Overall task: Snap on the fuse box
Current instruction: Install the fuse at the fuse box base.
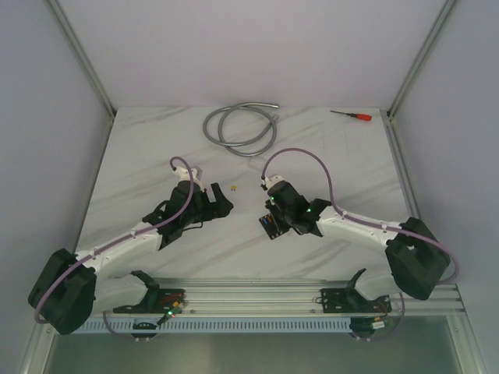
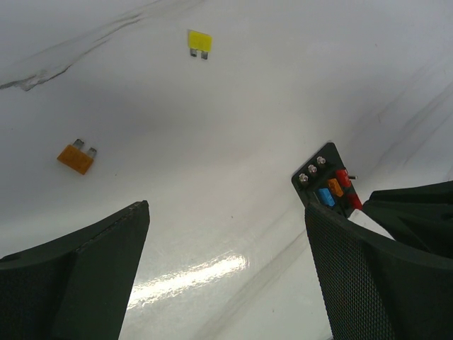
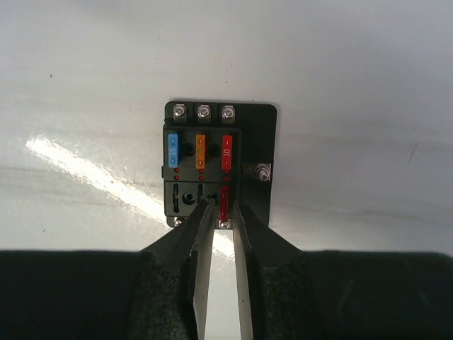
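Right gripper (image 3: pixel 223 212) jaws are narrowly straddling red fuse (image 3: pixel 224 200), clamp unclear, left gripper (image 2: pixel 226 212) jaws gaping; off-centre pressing is risking fuse box (image 3: pixel 212 159) skidding.

My top view looks down from above and behind the arm bases (image 1: pixel 152 300), far enough back to take in the whole table (image 1: pixel 156 140). My left wrist view sits low and near the surface, facing far and right, with the fuse box (image 2: pixel 327 185) at its right edge. My right wrist view hangs close over the fuse box (image 3: pixel 218 164), looking down. All three share the fuse box (image 1: pixel 272 224).
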Robot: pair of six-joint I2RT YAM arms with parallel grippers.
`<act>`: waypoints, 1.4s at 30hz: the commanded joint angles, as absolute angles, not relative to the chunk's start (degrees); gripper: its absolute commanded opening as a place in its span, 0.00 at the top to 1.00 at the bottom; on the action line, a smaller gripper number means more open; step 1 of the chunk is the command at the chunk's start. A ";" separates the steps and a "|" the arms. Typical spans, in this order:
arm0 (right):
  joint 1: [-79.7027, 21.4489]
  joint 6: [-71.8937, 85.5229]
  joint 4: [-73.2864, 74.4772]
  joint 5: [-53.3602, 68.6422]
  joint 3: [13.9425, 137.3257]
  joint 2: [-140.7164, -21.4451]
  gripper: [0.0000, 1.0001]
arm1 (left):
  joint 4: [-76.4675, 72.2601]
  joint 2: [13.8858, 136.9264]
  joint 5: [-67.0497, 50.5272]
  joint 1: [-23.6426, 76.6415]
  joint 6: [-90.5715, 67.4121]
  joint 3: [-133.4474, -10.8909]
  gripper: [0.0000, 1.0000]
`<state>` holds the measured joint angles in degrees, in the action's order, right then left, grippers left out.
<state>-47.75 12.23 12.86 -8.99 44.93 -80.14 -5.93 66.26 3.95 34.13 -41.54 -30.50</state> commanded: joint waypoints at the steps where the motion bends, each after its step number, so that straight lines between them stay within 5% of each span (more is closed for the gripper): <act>1: -47.99 12.48 16.03 -9.09 47.22 -82.08 0.78 | -4.90 65.35 4.61 33.84 -41.49 -31.99 0.00; 16: -47.13 12.37 19.17 -8.11 48.41 -86.72 1.00 | -4.88 65.61 4.49 33.67 -41.53 -32.15 0.00; 42: -47.97 12.00 37.16 -8.82 65.02 -114.79 1.00 | -3.58 61.71 4.27 29.29 -42.95 -28.84 0.00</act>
